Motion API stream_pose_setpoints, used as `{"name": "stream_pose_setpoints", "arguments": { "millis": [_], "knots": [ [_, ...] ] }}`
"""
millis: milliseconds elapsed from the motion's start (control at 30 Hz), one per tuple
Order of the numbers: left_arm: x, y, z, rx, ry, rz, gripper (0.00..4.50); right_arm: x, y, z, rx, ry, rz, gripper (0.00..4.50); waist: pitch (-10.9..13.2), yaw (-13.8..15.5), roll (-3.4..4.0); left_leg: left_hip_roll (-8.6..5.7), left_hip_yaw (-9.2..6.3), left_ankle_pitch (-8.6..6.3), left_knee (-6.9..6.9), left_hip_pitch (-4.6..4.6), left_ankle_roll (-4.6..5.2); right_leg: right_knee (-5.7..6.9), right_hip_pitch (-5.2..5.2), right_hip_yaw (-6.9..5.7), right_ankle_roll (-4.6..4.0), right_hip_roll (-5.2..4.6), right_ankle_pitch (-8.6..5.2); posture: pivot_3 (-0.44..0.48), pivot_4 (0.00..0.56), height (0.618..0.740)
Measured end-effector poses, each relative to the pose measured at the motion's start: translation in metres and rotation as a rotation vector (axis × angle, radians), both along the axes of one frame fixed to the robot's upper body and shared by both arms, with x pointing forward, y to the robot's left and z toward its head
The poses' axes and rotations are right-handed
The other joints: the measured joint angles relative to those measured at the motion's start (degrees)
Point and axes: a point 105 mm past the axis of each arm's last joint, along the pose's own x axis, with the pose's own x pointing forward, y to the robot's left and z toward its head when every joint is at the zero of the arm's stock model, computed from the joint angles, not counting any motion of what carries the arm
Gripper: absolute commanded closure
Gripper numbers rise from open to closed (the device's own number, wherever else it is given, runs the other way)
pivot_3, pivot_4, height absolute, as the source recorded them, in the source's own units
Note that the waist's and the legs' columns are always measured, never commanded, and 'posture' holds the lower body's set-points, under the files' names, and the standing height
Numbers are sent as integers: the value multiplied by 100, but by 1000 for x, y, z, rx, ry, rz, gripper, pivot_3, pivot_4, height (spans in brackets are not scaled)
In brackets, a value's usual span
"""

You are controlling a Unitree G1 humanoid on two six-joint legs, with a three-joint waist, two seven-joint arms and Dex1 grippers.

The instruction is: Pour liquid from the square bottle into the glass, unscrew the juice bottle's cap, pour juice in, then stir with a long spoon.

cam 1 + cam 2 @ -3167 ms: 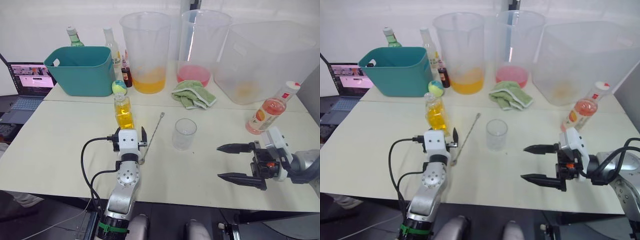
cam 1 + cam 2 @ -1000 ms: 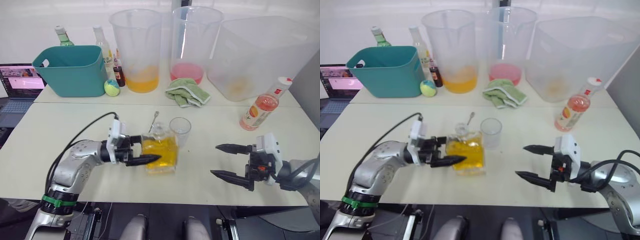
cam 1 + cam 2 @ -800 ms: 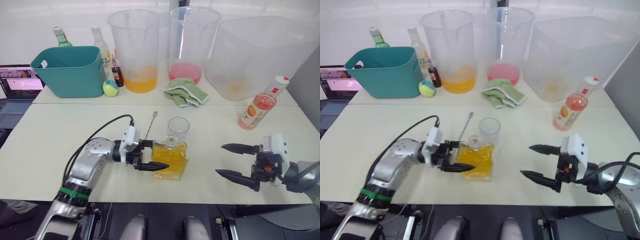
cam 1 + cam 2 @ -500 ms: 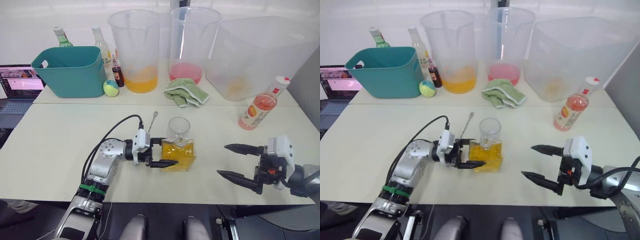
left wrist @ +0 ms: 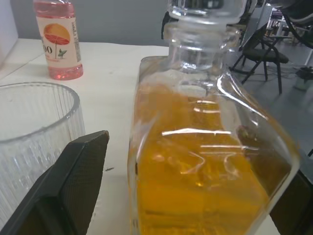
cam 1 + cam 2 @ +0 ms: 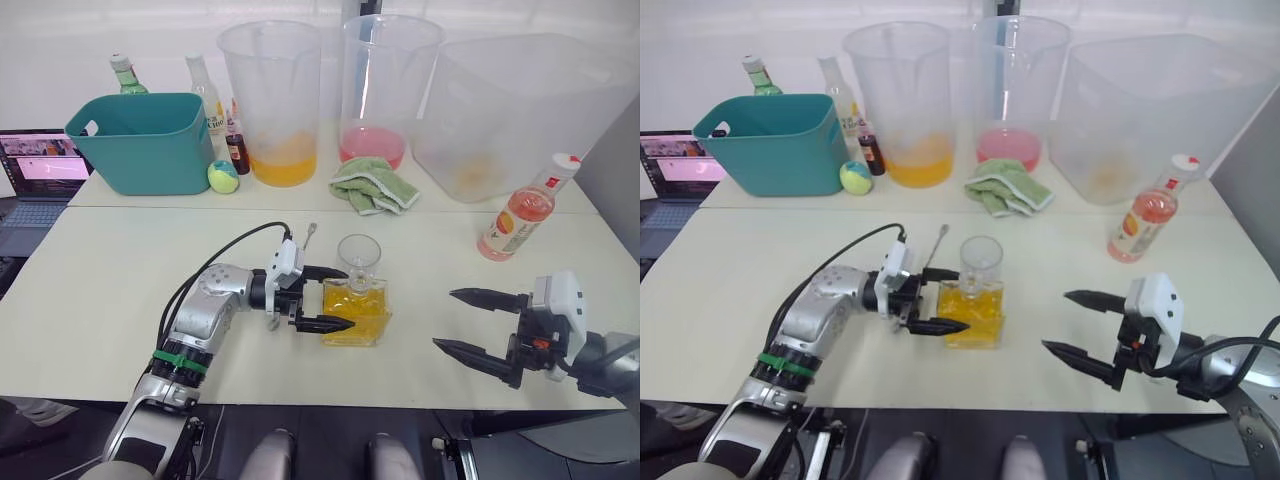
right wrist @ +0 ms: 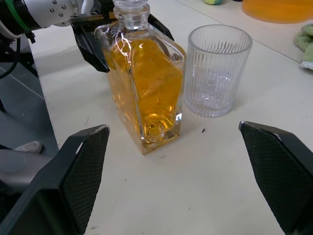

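**Square bottle between left fingers, glass just behind**

Stands upright on the table (image 6: 90, 290): the square bottle (image 6: 355, 310), yellow liquid inside, just near of the glass (image 6: 359, 262). Flanked by the left gripper (image 6: 325, 298), fingers spread to either side of the bottle; cannot tell whether touching. Hovers low at near right: right gripper (image 6: 468, 321), jaws wide apart, holding nothing. Stands far right: the juice bottle (image 6: 522, 211), capped. Lies left of the glass: the long spoon (image 6: 306, 240), partly hidden.
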Motion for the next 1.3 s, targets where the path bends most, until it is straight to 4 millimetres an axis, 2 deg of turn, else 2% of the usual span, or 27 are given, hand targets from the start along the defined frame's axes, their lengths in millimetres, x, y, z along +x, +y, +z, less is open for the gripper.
{"name": "stream_pose_setpoints", "arguments": {
  "millis": [133, 200, 500, 900, 933, 1033, 1067, 1233, 1300],
  "knots": [
    [-6, -5, 15, -38, -30, 1, 26, 0, 1, 0, -1, -2, -1, 0, 0, 1, 0, 2, -1, 0, 1, 0, 0, -1, 1, 0, 0, 1, 0, 0, 150, 738],
    [-7, -7, 17, -47, -40, 11, 26, 0, 1, 0, -2, -4, -2, 0, 0, 4, 0, 1, -1, 0, 1, 0, 0, -2, 2, 0, 0, 1, 0, 0, 150, 738],
    [-6, -20, 2, 1, -64, 44, 26, 3, 1, 5, -2, -28, -18, 0, 0, 12, 0, 0, 0, 0, 4, 0, 0, -2, 3, 0, 0, 1, 0, 0, 150, 738],
    [-5, -24, 0, -4, -65, 35, 26, 4, 1, 6, -8, -36, -35, 0, 0, 11, 0, 0, 0, 0, 4, 0, 0, -1, 3, 0, 0, 1, 0, 0, 150, 738],
    [-5, -24, -3, 8, -77, 36, 573, 5, 1, 7, -7, -38, -37, 0, 0, 15, 0, 0, 0, 0, 4, 0, 0, -1, 4, 0, 0, 1, 0, 0, 150, 738],
    [-5, -27, -6, 13, -81, 29, 1500, 6, 2, 10, -8, -56, -37, 0, 0, 16, 0, -1, 0, 0, 6, 0, 0, -2, 5, 0, 0, 1, 0, 0, 150, 738],
    [-4, -27, -5, 11, -83, 34, 1685, 7, 3, 12, -8, -63, -35, 0, 0, 19, 0, -1, -2, 0, 6, 0, 0, -2, 6, -1, 0, 1, 0, 0, 150, 738],
    [-3, -27, -5, 8, -94, 36, 1683, 7, 11, 19, 9, -73, -6, 0, 0, 16, 0, -1, -1, 0, 9, 0, 0, -2, 7, -1, 0, 1, 0, 0, 150, 738],
    [-3, -27, -6, 7, -103, 36, 1683, 10, 21, 24, 14, -83, 24, 0, 0, 10, 0, 0, -1, 0, 10, 1, 0, -1, 7, -1, 0, 1, 0, 0, 150, 738]
  ]
}}
